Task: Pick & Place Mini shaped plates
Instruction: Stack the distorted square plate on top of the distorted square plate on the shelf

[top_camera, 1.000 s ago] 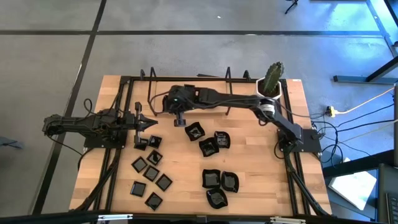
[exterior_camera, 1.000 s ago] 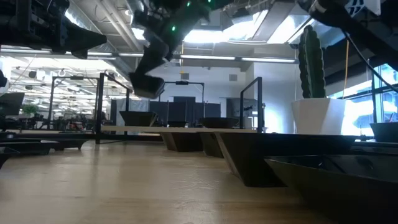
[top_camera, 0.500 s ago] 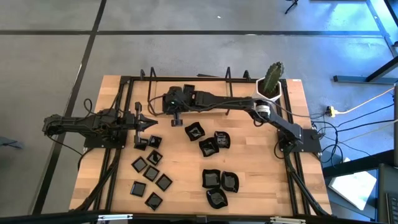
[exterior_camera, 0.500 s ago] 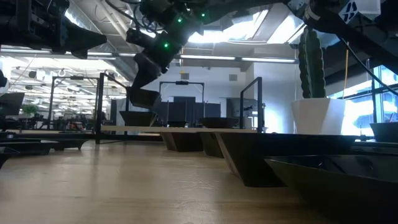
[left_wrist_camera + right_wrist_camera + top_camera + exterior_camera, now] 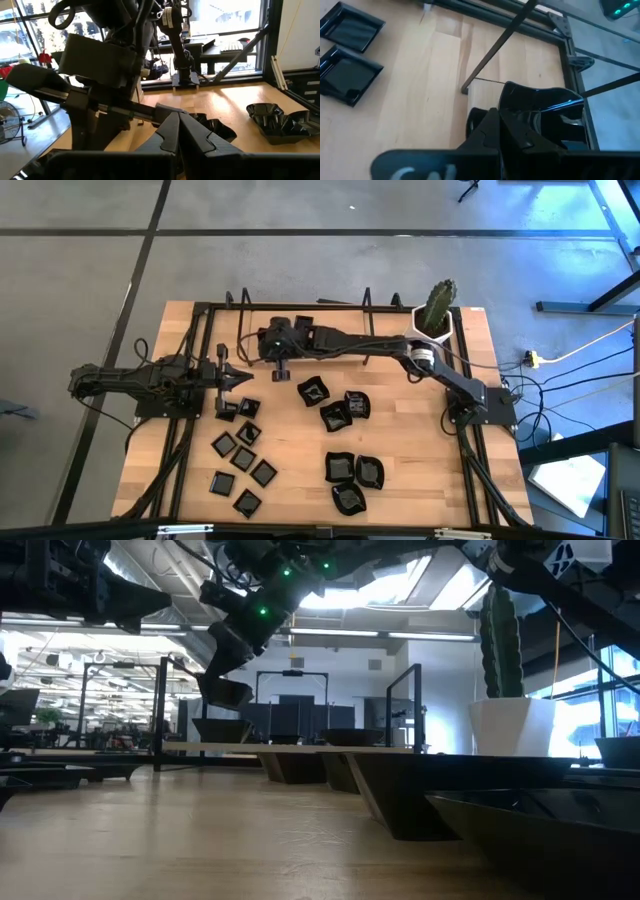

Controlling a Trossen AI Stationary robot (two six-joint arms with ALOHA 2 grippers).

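Two dark jointed arms, black cables, green indicator lights

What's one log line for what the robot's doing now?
right fingers shut on black plate, lifted | left fingers shut, waiting at left

We see glossy black little plates point(image 5: 343, 409) on a pale wooden table point(image 5: 410, 440), dark arms point(image 5: 360, 342), and a green cactus point(image 5: 437, 302) in a white pot point(image 5: 510, 726).
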